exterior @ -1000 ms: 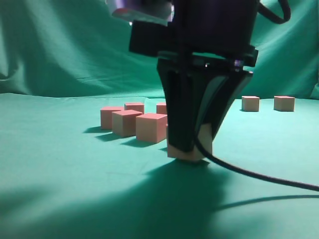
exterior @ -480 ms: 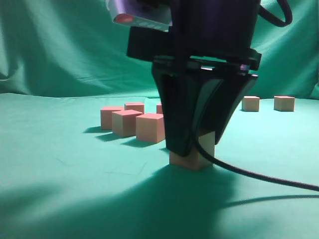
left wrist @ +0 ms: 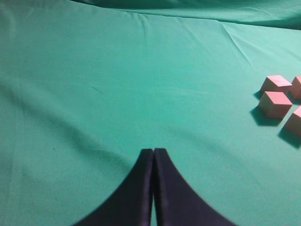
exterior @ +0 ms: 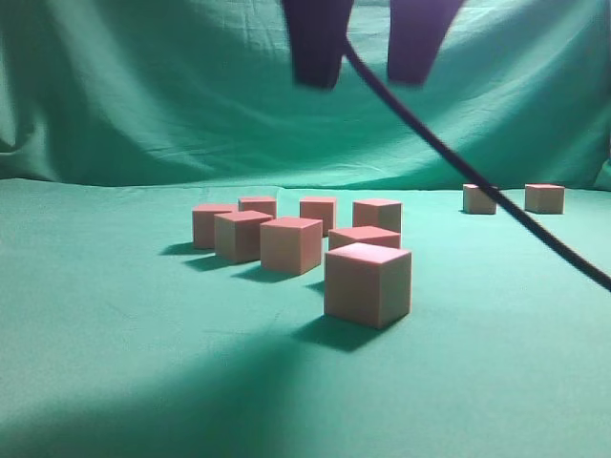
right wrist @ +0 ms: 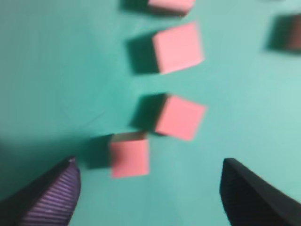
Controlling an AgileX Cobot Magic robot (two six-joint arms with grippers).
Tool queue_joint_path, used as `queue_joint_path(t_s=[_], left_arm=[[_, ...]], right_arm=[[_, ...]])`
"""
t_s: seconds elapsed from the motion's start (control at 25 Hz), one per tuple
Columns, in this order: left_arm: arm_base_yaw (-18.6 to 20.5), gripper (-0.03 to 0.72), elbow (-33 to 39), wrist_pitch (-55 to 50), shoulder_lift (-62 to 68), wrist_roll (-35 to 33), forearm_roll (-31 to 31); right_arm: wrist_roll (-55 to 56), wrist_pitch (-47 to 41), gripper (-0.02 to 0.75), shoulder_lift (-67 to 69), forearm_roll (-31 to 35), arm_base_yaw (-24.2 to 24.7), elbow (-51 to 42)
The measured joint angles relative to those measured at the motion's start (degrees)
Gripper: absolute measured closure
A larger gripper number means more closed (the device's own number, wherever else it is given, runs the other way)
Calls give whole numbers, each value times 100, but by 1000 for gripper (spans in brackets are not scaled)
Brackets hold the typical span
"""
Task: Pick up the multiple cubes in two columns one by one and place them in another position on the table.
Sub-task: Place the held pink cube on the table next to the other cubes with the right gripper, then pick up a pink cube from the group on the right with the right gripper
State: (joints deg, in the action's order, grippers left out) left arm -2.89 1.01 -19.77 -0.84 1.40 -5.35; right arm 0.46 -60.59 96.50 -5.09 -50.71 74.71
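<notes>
Hanging above cluster: right gripper [exterior: 368, 43], only two dark finger tips visible in exterior view, rest cut off at top edge; spread wide, nothing between them.
Right wrist view: same gripper [right wrist: 148, 188], fingers far apart at lower corners, blurred; nearest matte pinkish-red cube [right wrist: 130, 157] lying free on cloth just ahead of left finger, more cubes ranged beyond, topmost cut off by frame edge.
Exterior view only: nearest cube [exterior: 368, 283] resting flat on wrinkled teal-green cloth table [exterior: 115, 315], apart from fingers; eight cubes in near cluster, rear ones partly hidden behind front ones; two further cubes [exterior: 513, 197] well apart at far right; dark cable [exterior: 496, 205] slanting across, covering part of one far cube.
Left wrist view only: left gripper [left wrist: 154, 157], dark fingers pressed together, holding nothing, over bare cloth; four cubes at right edge [left wrist: 275, 103], two cut off by frame.
Arm bodies: out of frame everywhere.
</notes>
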Motion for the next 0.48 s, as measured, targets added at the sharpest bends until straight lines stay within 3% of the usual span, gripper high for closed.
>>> queue_joint_path(t_s=[0.12, 0.24, 0.36, 0.48], left_arm=[[0, 688, 0, 0, 0, 0, 0], [0, 688, 0, 0, 0, 0, 0], [0, 688, 0, 0, 0, 0, 0], [0, 688, 0, 0, 0, 0, 0]], right_arm=[[485, -70, 181, -211, -1011, 175, 426], [1029, -85, 181, -296, -1591, 815, 797], [1217, 113, 181, -236, -1451, 1810, 1009], [1295, 358, 181, 95, -812, 2763, 1252]])
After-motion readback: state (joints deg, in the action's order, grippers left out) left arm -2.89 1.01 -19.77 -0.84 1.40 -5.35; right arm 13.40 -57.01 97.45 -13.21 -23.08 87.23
